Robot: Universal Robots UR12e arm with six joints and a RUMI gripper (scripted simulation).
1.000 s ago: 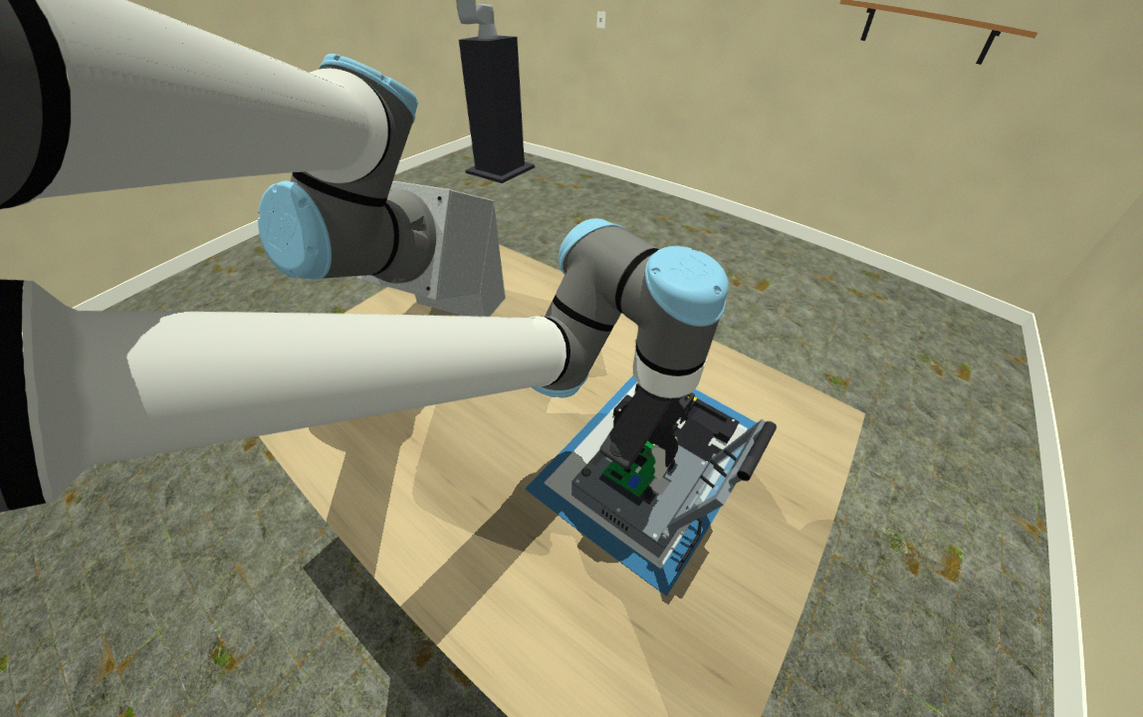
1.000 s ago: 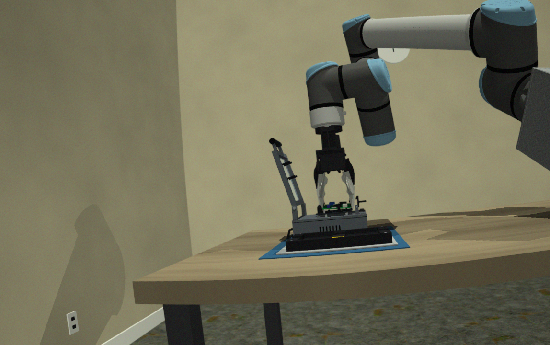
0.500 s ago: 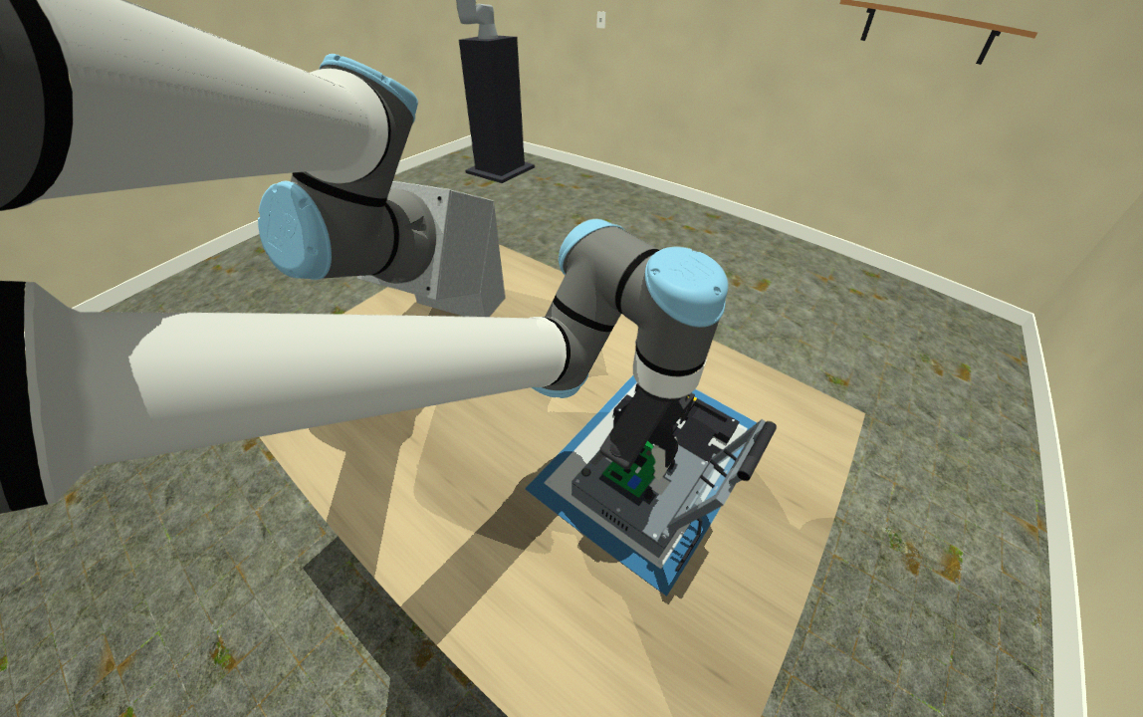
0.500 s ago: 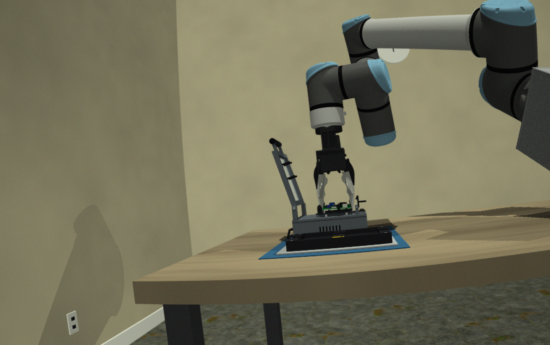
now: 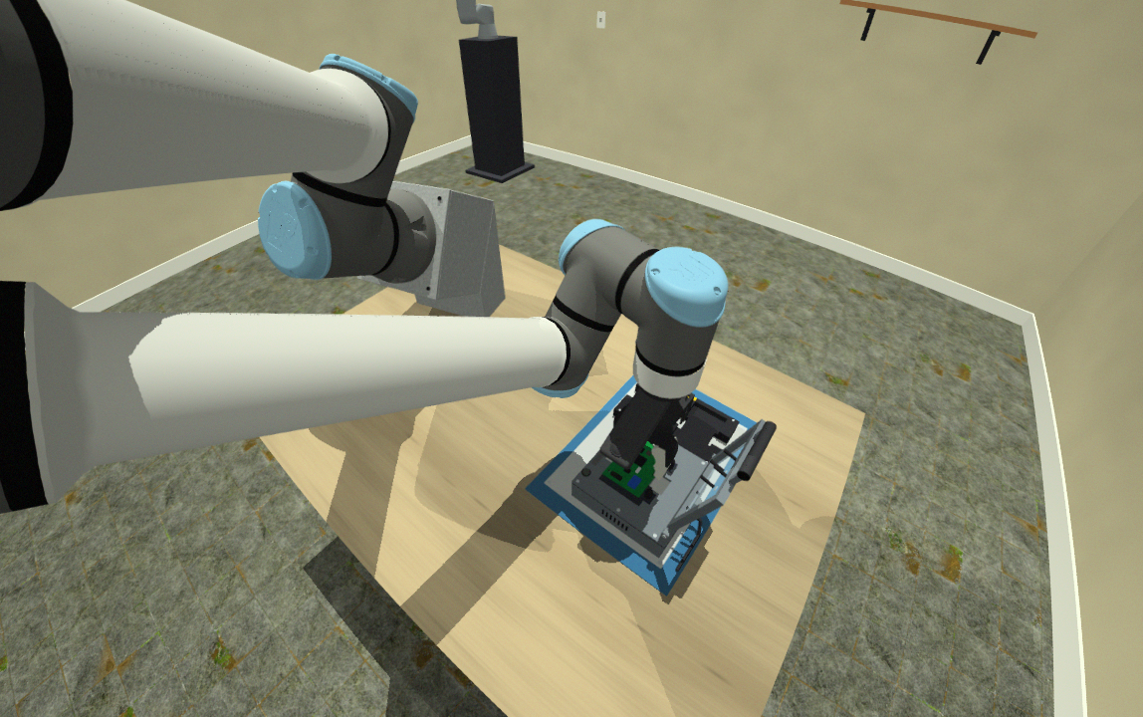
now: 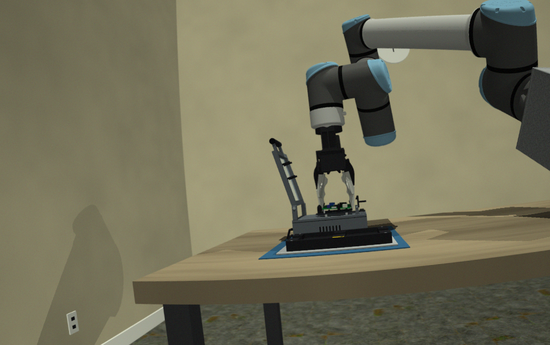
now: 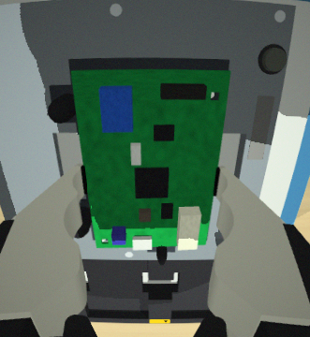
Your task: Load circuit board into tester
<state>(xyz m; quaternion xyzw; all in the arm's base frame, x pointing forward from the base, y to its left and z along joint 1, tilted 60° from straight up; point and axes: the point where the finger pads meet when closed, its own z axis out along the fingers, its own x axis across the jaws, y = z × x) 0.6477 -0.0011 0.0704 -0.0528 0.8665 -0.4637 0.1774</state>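
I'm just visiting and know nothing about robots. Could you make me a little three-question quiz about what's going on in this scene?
1. True or false: the claw grips the green circuit board by its two long edges.
2. How does the tester's lid stand? A) latched shut B) raised open C) lying on the floor
3. Fill in: the tester rests on a ____ mat on the wooden table.

Key: 1 true; 2 B; 3 blue.

One circuit board (image 7: 150,154); one tester (image 6: 328,221) with one raised lid (image 6: 287,178); one table (image 6: 354,266); one blue mat (image 6: 399,245).
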